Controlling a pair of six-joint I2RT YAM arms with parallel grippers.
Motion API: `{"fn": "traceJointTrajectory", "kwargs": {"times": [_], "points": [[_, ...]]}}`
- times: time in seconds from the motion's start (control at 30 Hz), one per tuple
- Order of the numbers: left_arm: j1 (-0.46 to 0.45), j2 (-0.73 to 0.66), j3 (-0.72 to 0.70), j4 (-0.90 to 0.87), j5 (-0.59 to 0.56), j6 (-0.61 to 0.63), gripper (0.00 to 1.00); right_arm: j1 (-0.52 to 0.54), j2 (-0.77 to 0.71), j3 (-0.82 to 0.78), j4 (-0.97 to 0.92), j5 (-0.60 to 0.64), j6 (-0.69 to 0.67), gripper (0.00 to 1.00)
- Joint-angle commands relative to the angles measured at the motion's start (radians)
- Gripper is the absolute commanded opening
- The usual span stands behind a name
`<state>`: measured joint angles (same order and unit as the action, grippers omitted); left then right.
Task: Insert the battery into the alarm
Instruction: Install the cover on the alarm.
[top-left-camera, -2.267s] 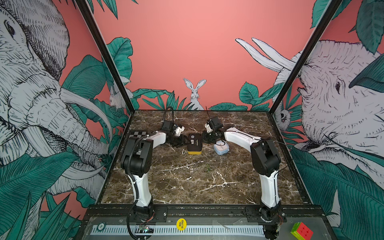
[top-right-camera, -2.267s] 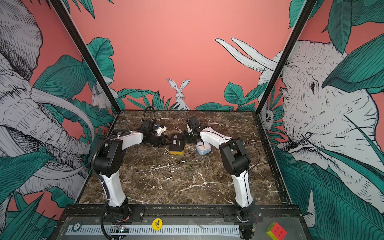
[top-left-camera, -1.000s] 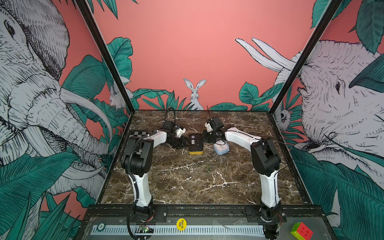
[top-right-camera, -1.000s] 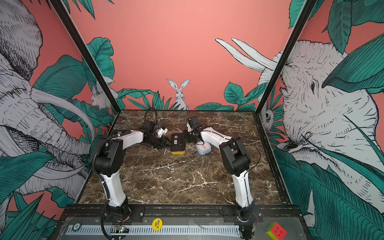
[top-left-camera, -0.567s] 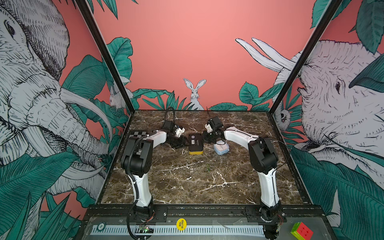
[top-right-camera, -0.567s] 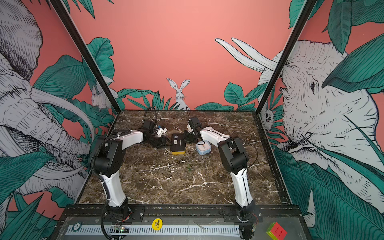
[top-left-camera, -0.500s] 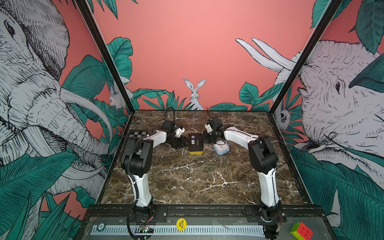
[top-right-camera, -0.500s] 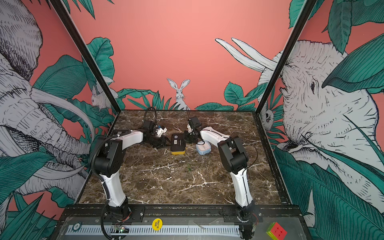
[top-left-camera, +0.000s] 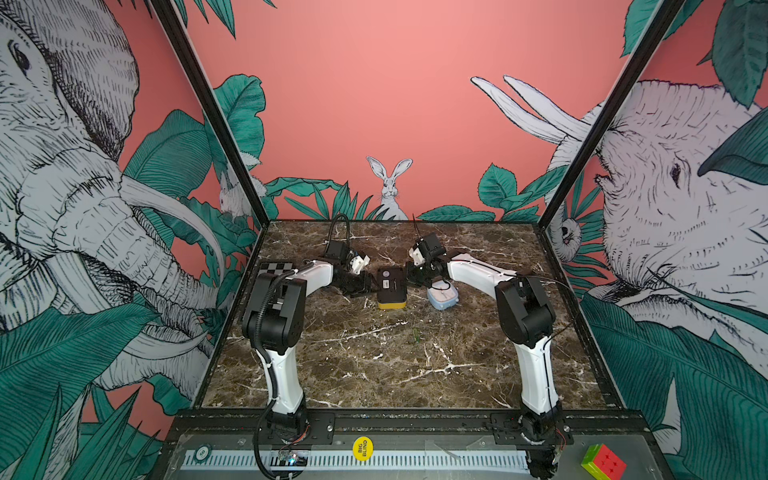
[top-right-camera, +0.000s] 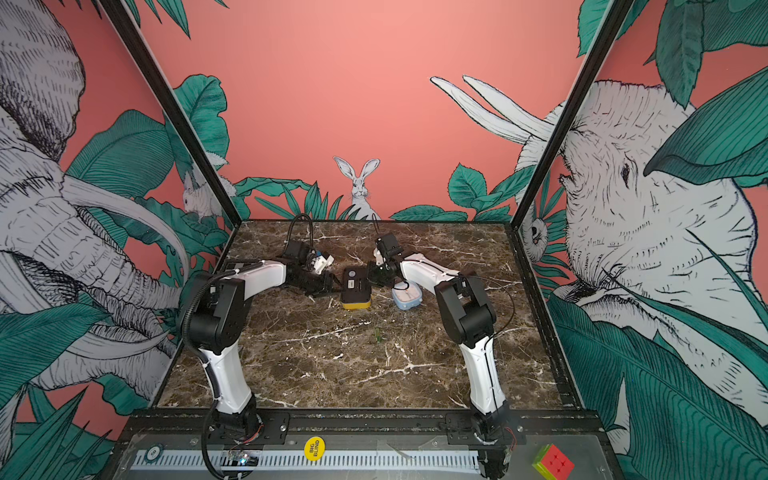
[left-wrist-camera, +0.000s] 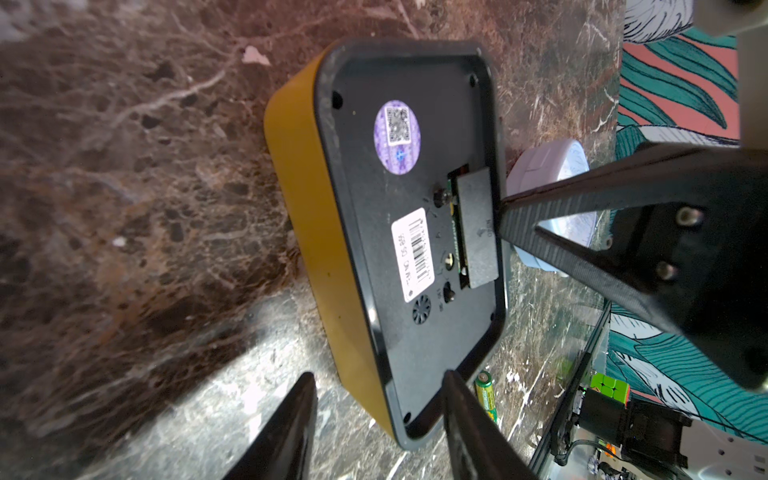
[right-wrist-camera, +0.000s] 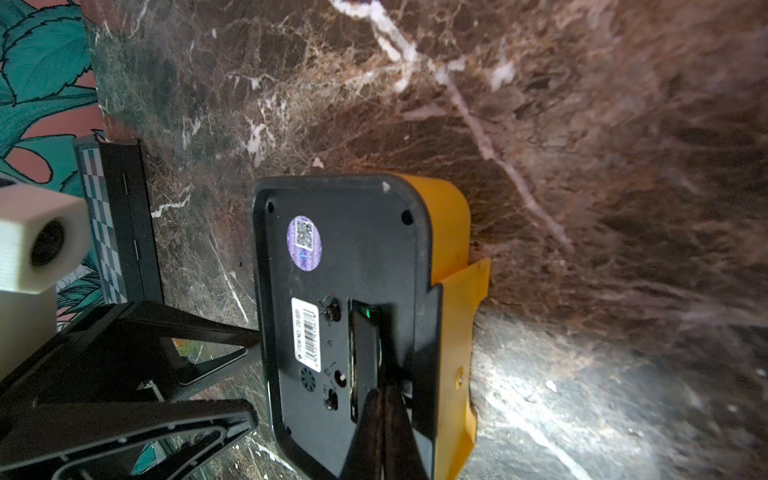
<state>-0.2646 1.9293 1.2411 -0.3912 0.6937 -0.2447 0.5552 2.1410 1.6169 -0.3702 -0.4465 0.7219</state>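
The alarm (top-left-camera: 391, 286) (top-right-camera: 356, 286) lies face down at the back middle of the table, yellow body under a black back. My left gripper (top-left-camera: 370, 284) (left-wrist-camera: 380, 374) is open, its fingers either side of the alarm's left corner. My right gripper (top-left-camera: 409, 280) (right-wrist-camera: 384, 392) is shut, its tips pressed on the dark battery cover (left-wrist-camera: 476, 224). The cover sits partly over the compartment, and a green strip of battery (right-wrist-camera: 365, 311) shows beside it. A loose green battery (left-wrist-camera: 486, 395) (top-left-camera: 417, 334) lies on the table in front of the alarm.
A pale blue and white case (top-left-camera: 442, 296) (top-right-camera: 407, 297) rests right of the alarm, under my right arm. A checkerboard plate (top-left-camera: 276, 266) lies by the left wall. A colour cube (top-left-camera: 603, 461) sits outside the table's front rail.
The right arm's elbow has shifted slightly to the left. Both grippers stay about where they were, and the alarm has shifted slightly to the right.
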Motion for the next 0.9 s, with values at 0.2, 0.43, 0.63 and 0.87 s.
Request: {"fn": "traceJointTrajectory", "kwargs": {"times": [0.2,0.43,0.63,0.87], "points": [[0.005,-0.052,-0.011,-0.003,-0.003,0.005,0.51,-0.005,0.023,0.016,0.037,-0.012,0.008,0.0],[0.005,-0.052,-0.012,-0.006,-0.006,0.007,0.51,-0.004,0.032,0.018,0.047,-0.017,0.016,0.0],[0.005,-0.047,-0.008,-0.008,-0.006,0.006,0.51,-0.003,0.033,0.02,0.045,-0.018,0.021,0.0],[0.005,-0.046,-0.008,-0.008,-0.005,0.007,0.51,-0.001,0.037,0.018,0.051,-0.016,0.023,0.0]]}}
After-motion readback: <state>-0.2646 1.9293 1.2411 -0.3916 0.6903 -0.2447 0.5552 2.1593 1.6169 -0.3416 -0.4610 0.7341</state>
